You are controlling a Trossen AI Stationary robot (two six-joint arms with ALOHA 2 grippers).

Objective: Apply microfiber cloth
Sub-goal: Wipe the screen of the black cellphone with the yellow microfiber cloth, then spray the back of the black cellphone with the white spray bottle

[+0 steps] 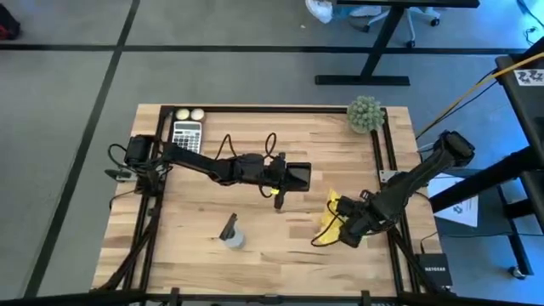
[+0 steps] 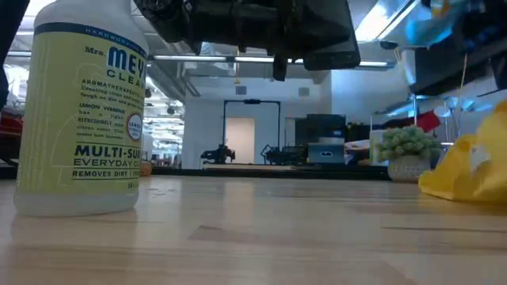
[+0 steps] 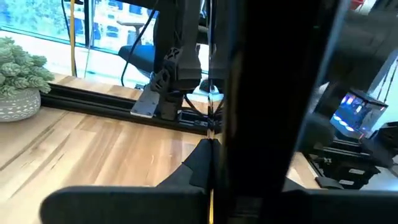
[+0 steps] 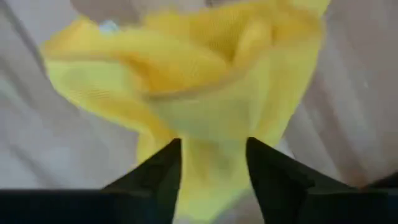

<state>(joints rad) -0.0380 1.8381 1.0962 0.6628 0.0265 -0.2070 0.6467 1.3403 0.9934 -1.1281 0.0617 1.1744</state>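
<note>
The yellow microfiber cloth (image 1: 331, 217) lies bunched at the table's right near side, and its folds fill the right wrist view (image 4: 205, 81). My right gripper (image 1: 348, 228) is open over it. A black smartphone (image 1: 297, 176) hangs above the table's middle, and it shows at the top of the low view (image 2: 317, 32). My left gripper (image 1: 279, 174) is shut on the smartphone. A small grey spray bottle (image 1: 231, 234) stands near the table's front edge, apart from both grippers. My left gripper holds the smartphone by its end toward the table's left (image 1: 289, 176), with the fingers about level and coming from the left. The smartphone is lifted clear of the table. The gripper itself hides the exact place of contact. My right gripper holds its two fingers (image 4: 161, 177) apart above the cloth. The fingers slant down from the table's right side. The cloth spreads out beyond the fingertips, and its lower part (image 2: 455, 188) rests on the table.
A calculator (image 1: 187, 134) and two pale balls (image 1: 189, 113) lie at the far left corner. A small potted plant (image 1: 365, 115) stands at the far right. Bare wood lies between the spray bottle and the cloth. Black rails run along the table's edges.
</note>
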